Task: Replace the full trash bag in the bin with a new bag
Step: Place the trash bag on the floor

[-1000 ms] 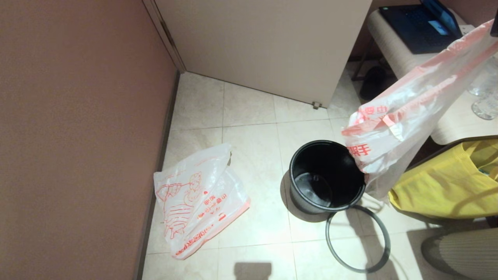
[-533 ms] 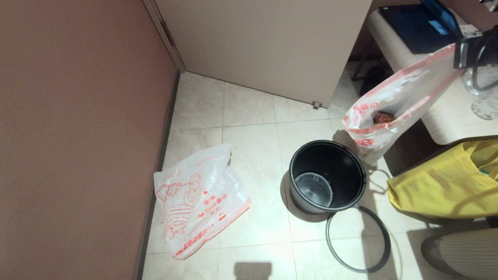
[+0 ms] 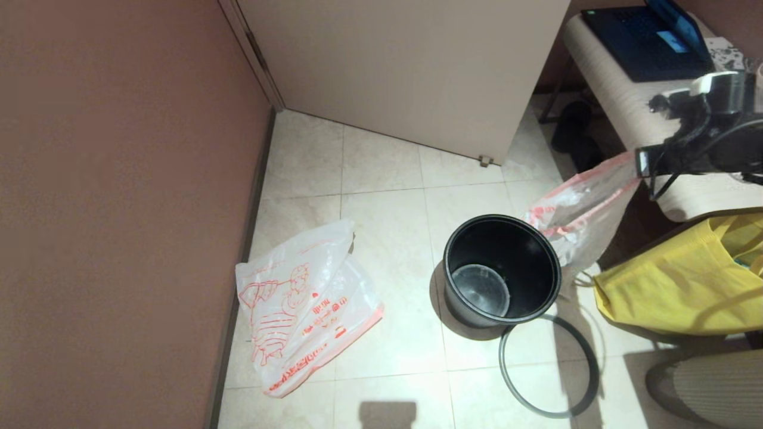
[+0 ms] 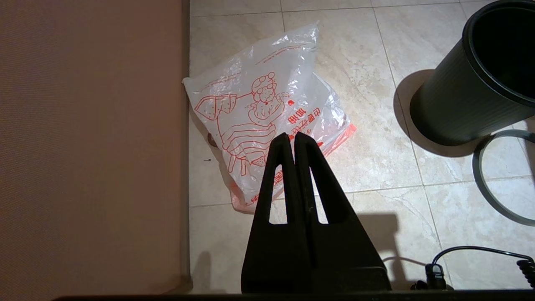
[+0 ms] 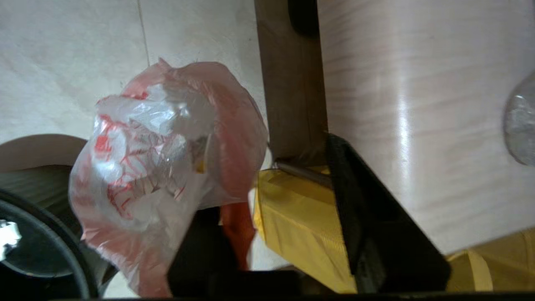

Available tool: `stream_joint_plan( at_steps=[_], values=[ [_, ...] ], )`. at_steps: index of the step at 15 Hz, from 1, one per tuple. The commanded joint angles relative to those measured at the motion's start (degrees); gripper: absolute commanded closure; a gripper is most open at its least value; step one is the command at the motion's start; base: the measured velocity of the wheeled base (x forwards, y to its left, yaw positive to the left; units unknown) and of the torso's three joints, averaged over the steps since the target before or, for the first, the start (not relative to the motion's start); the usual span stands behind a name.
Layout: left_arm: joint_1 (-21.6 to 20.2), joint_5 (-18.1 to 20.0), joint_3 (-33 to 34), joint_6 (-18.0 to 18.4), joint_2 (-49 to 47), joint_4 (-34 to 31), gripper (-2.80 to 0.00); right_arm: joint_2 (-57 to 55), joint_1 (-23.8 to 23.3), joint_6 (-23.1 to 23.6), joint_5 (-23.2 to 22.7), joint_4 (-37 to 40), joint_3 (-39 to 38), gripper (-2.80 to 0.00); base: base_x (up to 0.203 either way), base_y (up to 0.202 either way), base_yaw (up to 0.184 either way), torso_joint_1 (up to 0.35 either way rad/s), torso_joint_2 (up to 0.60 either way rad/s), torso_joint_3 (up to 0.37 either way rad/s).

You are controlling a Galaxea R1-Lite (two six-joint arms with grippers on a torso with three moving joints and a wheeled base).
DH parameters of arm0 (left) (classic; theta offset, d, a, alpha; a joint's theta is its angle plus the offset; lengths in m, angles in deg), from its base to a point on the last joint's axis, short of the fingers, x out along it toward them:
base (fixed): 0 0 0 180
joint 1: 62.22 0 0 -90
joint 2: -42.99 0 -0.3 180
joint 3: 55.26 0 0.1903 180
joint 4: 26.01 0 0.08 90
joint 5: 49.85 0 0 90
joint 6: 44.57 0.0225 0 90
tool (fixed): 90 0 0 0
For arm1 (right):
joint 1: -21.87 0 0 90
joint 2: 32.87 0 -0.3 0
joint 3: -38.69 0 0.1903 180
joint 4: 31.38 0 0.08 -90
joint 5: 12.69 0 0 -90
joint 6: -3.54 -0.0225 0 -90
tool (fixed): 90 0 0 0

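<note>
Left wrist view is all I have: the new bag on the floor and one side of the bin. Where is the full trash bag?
Observer: Out of the bin. The full trash bag slumps just beyond the bin, at its right rim, next to a yellow tote.
Operator: What has hold of it?
Observer: Its pink band runs up to the right end effector. The right wrist view shows that end effector's fingers apart, so I can't say the bag is gripped.
Operator: Anything left inside the bin?
Observer: No, the head view looks straight in, and the bottom is bare.
</note>
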Motion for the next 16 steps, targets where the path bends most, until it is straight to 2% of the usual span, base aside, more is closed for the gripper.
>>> stream_joint_plan(
  at_steps=[1, 4, 7, 8, 9, 10, 11, 12, 14, 15, 16],
  values=[
    [0.0, 0.0, 0.0, 0.0, -0.1, 0.0, 0.00, -3.5, 0.2, 1.1, 0.2, -0.5, 0.1, -2.80, 0.000, 0.000, 0.000, 0.000, 0.00, 0.000],
    [0.0, 0.0, 0.0, 0.0, -0.1, 0.0, 0.00, 0.9, -0.3, 2.9, 1.4, 5.9, 0.1, -2.80, 0.000, 0.000, 0.000, 0.000, 0.00, 0.000],
    [0.0, 0.0, 0.0, 0.0, -0.1, 0.0, 0.00, 9.6, -0.6, 3.8, 3.5, 27.4, 0.1, -2.80, 0.000, 0.000, 0.000, 0.000, 0.00, 0.000],
    [0.0, 0.0, 0.0, 0.0, -0.1, 0.0, 0.00, 12.1, -0.7, 3.5, 3.3, 32.0, 0.1, -2.80, 0.000, 0.000, 0.000, 0.000, 0.00, 0.000],
    [0.0, 0.0, 0.0, 0.0, 0.0, 0.0, 0.00, 14.4, -1.1, 1.3, -0.6, 34.1, 0.0, -2.80, 0.000, 0.000, 0.000, 0.000, 0.00, 0.000],
    [0.0, 0.0, 0.0, 0.0, -0.1, 0.0, 0.00, 15.9, -2.3, -1.6, -8.4, 36.9, 0.0, -2.80, 0.000, 0.000, 0.000, 0.000, 0.00, 0.000],
    [0.0, 0.0, 0.0, 0.0, -0.1, 0.0, 0.00, 17.1, -3.5, -3.8, -13.7, 41.9, 0.0, -2.80, 0.000, 0.000, 0.000, 0.000, 0.00, 0.000],
    [0.0, 0.0, 0.0, 0.0, -0.1, 0.0, 0.00, 17.6, -4.4, -6.0, -17.0, 46.3, 0.1, -2.80, 0.000, 0.000, 0.000, 0.000, 0.00, 0.000],
    [0.0, 0.0, 0.0, 0.0, -0.1, 0.0, 0.00, 16.1, -4.7, -13.3, -20.1, 47.3, 0.1, -2.80, 0.000, 0.000, 0.000, 0.000, 0.00, 0.000],
    [0.0, 0.0, 0.0, 0.0, -0.1, 0.0, 0.00, 14.6, -4.7, -13.5, -19.9, 46.9, 0.1, -2.80, 0.000, 0.000, 0.000, 0.000, 0.00, 0.000],
    [0.0, 0.0, 0.0, 0.0, -0.1, 0.0, 0.00, 12.8, -4.4, -12.6, -17.0, 46.2, 0.1, -2.80, 0.000, 0.000, 0.000, 0.000, 0.00, 0.000]
  ],
)
